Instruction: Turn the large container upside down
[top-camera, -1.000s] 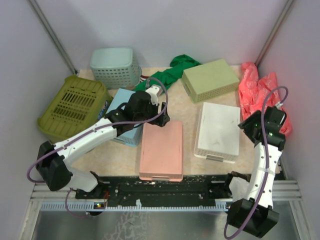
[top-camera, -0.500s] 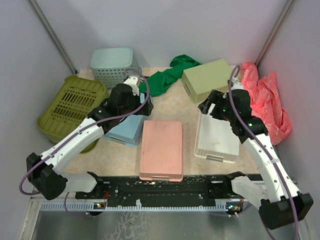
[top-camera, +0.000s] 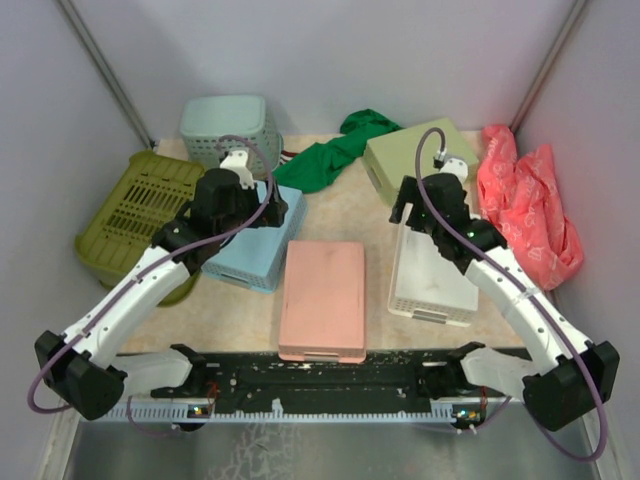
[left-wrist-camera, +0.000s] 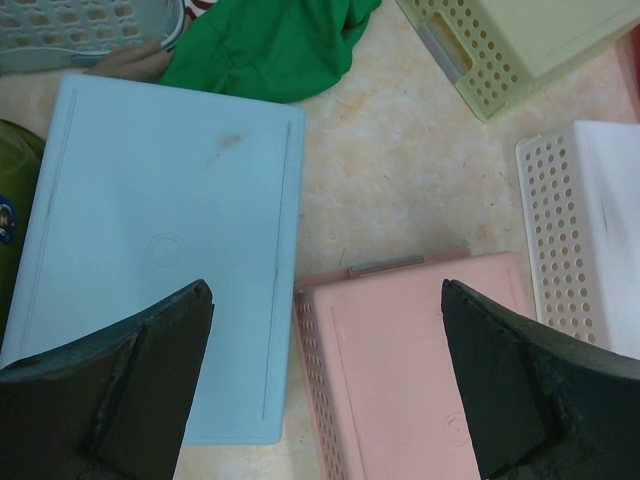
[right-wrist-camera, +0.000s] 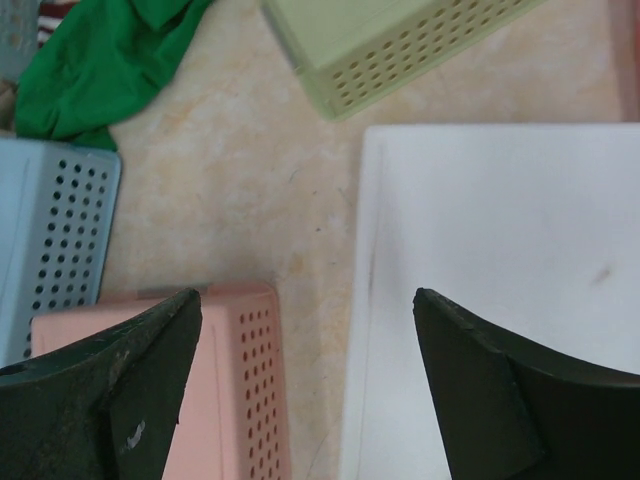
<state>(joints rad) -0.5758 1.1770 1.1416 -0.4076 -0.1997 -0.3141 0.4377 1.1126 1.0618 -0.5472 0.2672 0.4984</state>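
Olive large container (top-camera: 140, 215) far left, blue sticker (left-wrist-camera: 4, 218) unreadable, left fingers (left-wrist-camera: 120, 400) and right fingers (right-wrist-camera: 110, 390) spread wide

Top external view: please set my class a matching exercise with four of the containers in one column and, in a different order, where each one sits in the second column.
Column 1
1. olive-green basket
2. teal basket
3. pink tray
4. white basket

Column 2
A. middle, at the near edge
B. back left corner
C. far left, nearer than the back corner
D. right of the middle, just beside the pink tray

Right pairs: 1-C, 2-B, 3-A, 4-D
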